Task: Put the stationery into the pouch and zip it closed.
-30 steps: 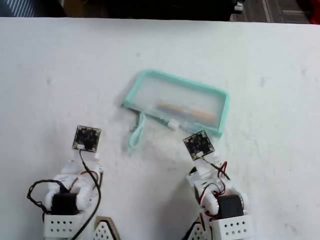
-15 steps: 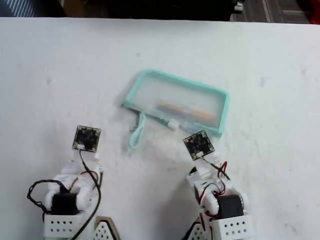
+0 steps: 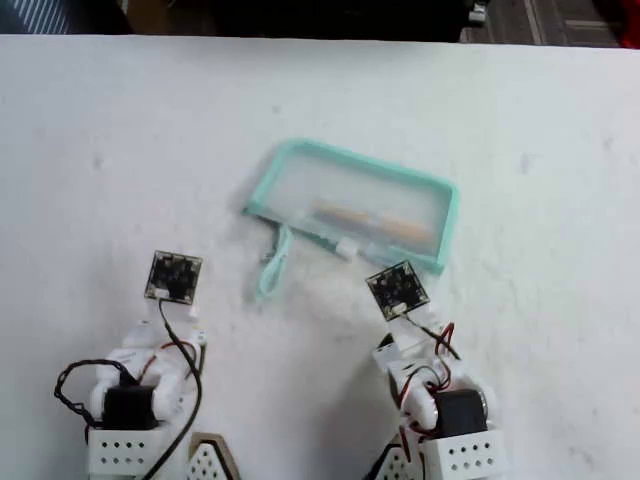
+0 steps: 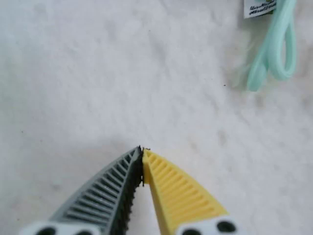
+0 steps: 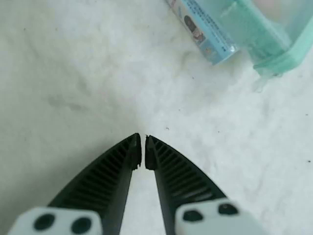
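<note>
Just beyond right end effector (image 5: 141, 143): pouch (image 3: 352, 205)

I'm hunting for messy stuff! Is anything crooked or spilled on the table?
Nothing is spilled or broken. The pouch lies a bit slanted on the table, with orange stationery inside, and its cord trails loose beside it. That is all.
</note>
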